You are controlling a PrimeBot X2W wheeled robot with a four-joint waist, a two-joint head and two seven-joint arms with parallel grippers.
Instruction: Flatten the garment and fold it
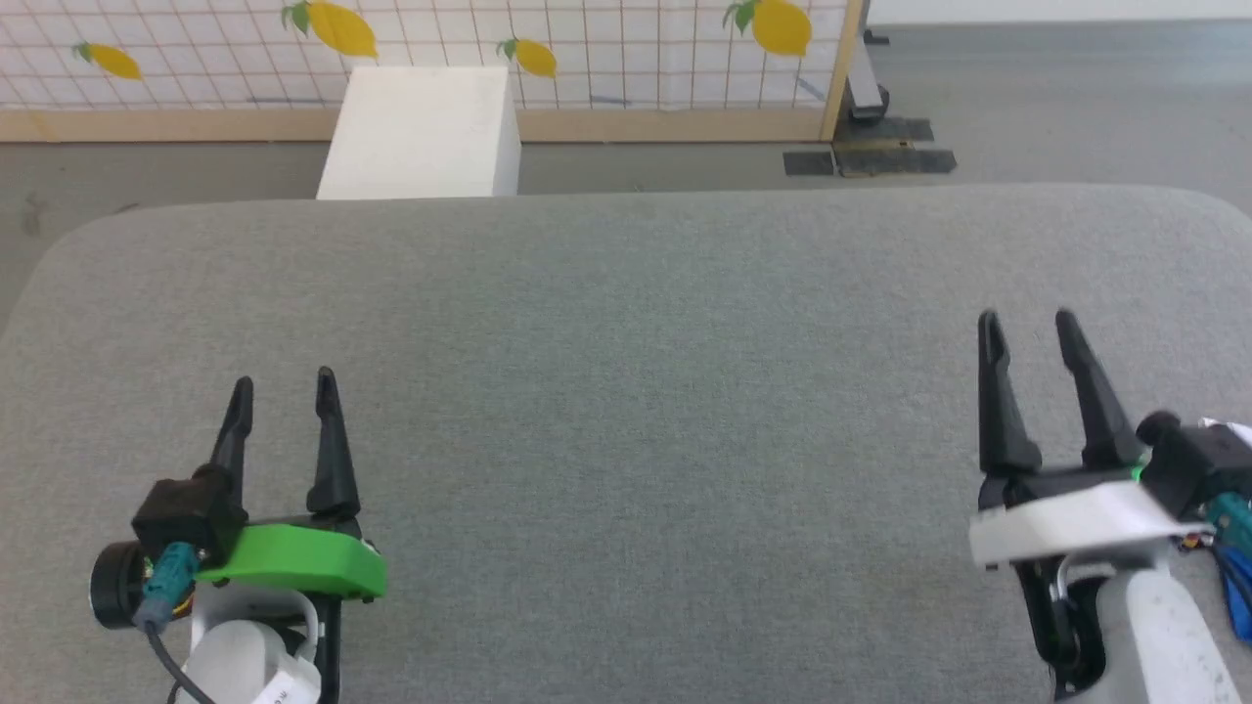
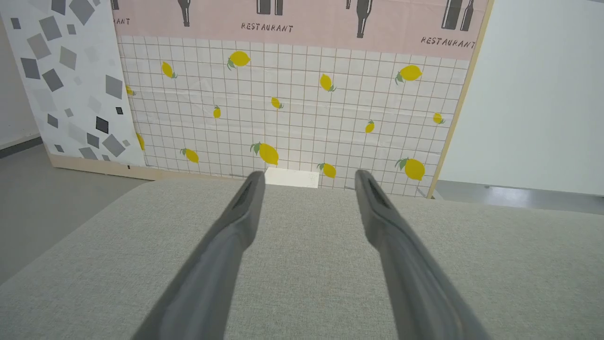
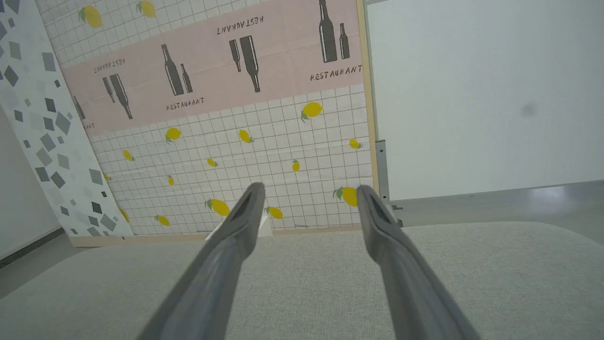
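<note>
Plainly, we are at the very start. The counter (image 1: 626, 323), a broad top covered in grey fabric, lies before us, and where the garment is we cannot tell from these views. The left jaws hover well above the near left part of the counter, their dark fingers (image 1: 331, 440) spread apart and grasping nothing. The right jaws hang over the near right part, a little farther forward, with fingers (image 1: 993, 391) likewise parted and released. Both sets point away from us towards the far edge, beyond which a white box (image 1: 421, 132) stands in front of a lemon-printed panel (image 1: 626, 49). In each wrist view we look along the two fingers at grey cloth and that same panel.

We judge that flattening has not yet begun, let alone folding. The next move, as we see it, calls for locating the garment first, perhaps by turning or bending to bring it before the head camera. Both sets of jaws would then go to its edges, well apart, so the cloth can be drawn flat on the counter.
</note>
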